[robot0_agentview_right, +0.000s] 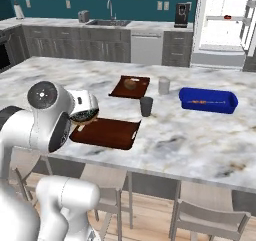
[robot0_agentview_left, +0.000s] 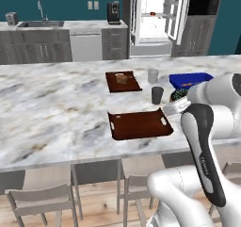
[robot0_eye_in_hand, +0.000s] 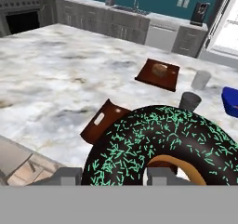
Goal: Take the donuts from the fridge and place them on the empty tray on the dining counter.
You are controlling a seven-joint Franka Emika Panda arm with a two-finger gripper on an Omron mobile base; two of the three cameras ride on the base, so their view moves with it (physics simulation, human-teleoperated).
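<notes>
Donut (robot0_eye_in_hand: 162, 144) fills the low half of my hand view, dark icing w/ green sprinkles, tan dough showing at the hole; its lower part is hidden behind the grey body of my gripper. My hand (robot0_eye_in_hand: 109, 176) is clamped on it, grey fingers (robot0_eye_in_hand: 69, 175) just poking up at its near rim. In the right base view the donut (robot0_agentview_right: 84, 116) is half tucked under my wrist, over the far left corner of the tray (robot0_agentview_right: 112, 133). Left base view: donut (robot0_agentview_left: 179, 95) is a small dark blob behind my arm, hard to read, just right of the tray (robot0_agentview_left: 141, 125).

Tray lies bare on the desk (robot0_agentview_left: 52, 108), near edge. Behind it: 2nd brown tray w/ tan block (robot0_agentview_right: 131, 86), two grey cups (robot0_agentview_right: 146, 106), blue tray (robot0_agentview_right: 207, 100). Blue tray is cut off at the right edge of hand view.

Fridge (robot0_agentview_right: 225, 25) stands open at the back, white inside; a small red-orange thing (robot0_agentview_right: 227, 17) on a shelf, too small to say what. Left view shows stools (robot0_agentview_left: 42, 200) under the desk.
</notes>
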